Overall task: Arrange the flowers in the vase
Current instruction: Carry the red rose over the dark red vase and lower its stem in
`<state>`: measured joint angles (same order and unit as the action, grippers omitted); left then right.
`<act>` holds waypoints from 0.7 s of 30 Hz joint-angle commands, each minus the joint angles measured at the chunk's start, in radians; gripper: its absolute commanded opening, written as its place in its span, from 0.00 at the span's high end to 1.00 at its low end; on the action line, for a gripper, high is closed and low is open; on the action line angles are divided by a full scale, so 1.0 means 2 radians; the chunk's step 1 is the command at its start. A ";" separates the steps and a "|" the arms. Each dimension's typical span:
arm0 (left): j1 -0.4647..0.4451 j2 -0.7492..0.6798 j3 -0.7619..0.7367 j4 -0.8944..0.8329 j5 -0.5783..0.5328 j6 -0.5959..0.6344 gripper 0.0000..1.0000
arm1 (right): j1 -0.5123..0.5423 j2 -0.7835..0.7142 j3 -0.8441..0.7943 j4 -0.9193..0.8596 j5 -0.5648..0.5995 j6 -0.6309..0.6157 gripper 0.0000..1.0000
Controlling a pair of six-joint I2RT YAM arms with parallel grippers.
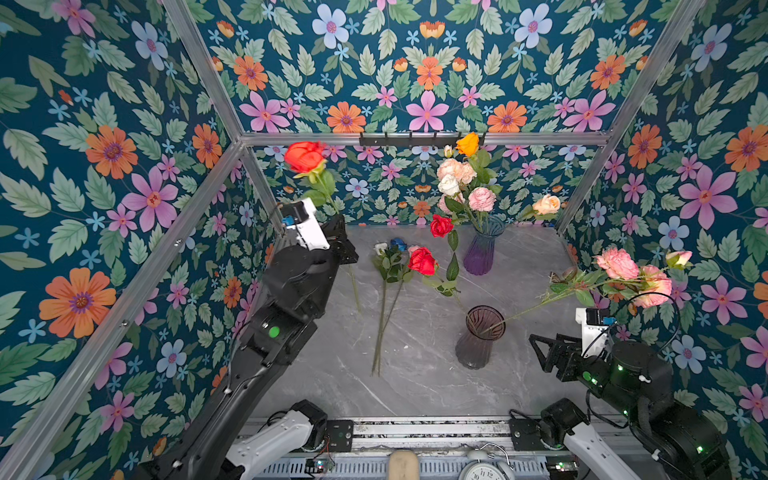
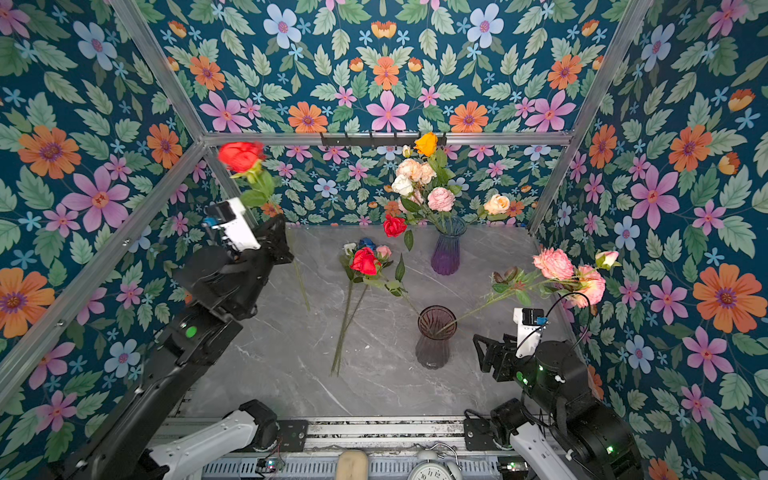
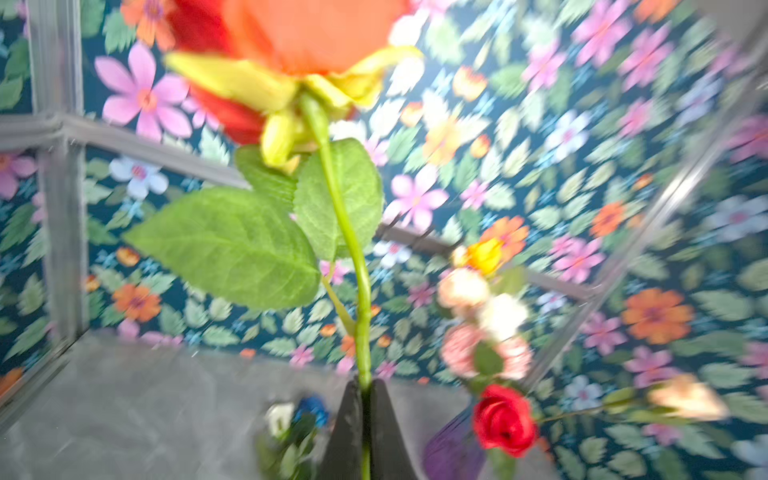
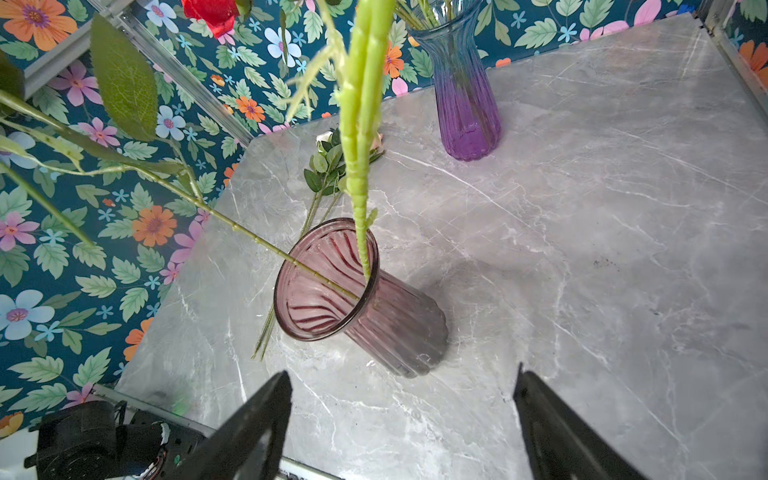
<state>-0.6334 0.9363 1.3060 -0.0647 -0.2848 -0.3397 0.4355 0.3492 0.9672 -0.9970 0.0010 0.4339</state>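
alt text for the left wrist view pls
The left gripper is shut on the stem of a red-orange rose, whose bloom and leaves fill much of the blurred frame. Behind stand a purple vase of flowers and floral wallpaper.

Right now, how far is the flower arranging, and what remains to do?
Done: the purple vase holds a bunch, and the smoky pink vase has a red rose and a pink peony spray. In hand: the left gripper, jaws shut on the stem, holds an orange-red rose raised. Left: the white, blue and pink stems lying on the table; the right gripper is open.
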 commanded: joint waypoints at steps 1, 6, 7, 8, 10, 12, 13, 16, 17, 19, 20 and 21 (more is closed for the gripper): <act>-0.010 -0.007 0.003 0.095 0.172 -0.021 1.00 | 0.001 0.005 0.006 0.017 -0.012 0.000 0.15; -0.033 0.050 0.000 0.349 0.352 -0.189 1.00 | 0.000 0.006 0.004 0.024 -0.019 0.012 0.15; -0.055 0.071 0.010 0.381 0.360 -0.196 1.00 | 0.000 0.006 0.002 0.027 -0.019 0.015 0.15; -0.082 0.092 0.025 0.392 0.363 -0.184 1.00 | 0.001 0.006 0.000 0.029 -0.021 0.018 0.15; -0.139 0.132 0.063 0.371 0.360 -0.124 1.00 | 0.001 0.006 -0.001 0.032 -0.023 0.023 0.15; -0.185 0.174 0.104 0.332 0.352 -0.062 1.00 | 0.000 0.006 0.001 0.032 -0.023 0.023 0.15; -0.201 0.196 0.121 0.319 0.354 -0.038 1.00 | 0.000 0.006 0.003 0.030 -0.022 0.024 0.15; -0.225 0.253 0.147 0.301 0.352 0.023 1.00 | 0.001 0.003 0.010 0.022 -0.018 0.022 0.15; -0.230 0.268 0.149 0.301 0.350 0.041 1.00 | 0.000 0.001 0.012 0.019 -0.017 0.022 0.15; -0.234 0.296 0.151 0.304 0.350 0.065 1.00 | 0.000 -0.001 0.014 0.016 -0.016 0.020 0.15; -0.235 0.309 0.151 0.308 0.351 0.069 1.00 | 0.001 -0.003 0.014 0.014 -0.015 0.020 0.15; -0.236 0.319 0.153 0.311 0.351 0.070 1.00 | 0.000 -0.004 0.014 0.013 -0.014 0.019 0.15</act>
<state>-1.1011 1.5429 1.5990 0.5304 0.4057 -0.2981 0.4355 0.3470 0.9894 -0.9684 -0.0414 0.4694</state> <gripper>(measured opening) 0.064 0.848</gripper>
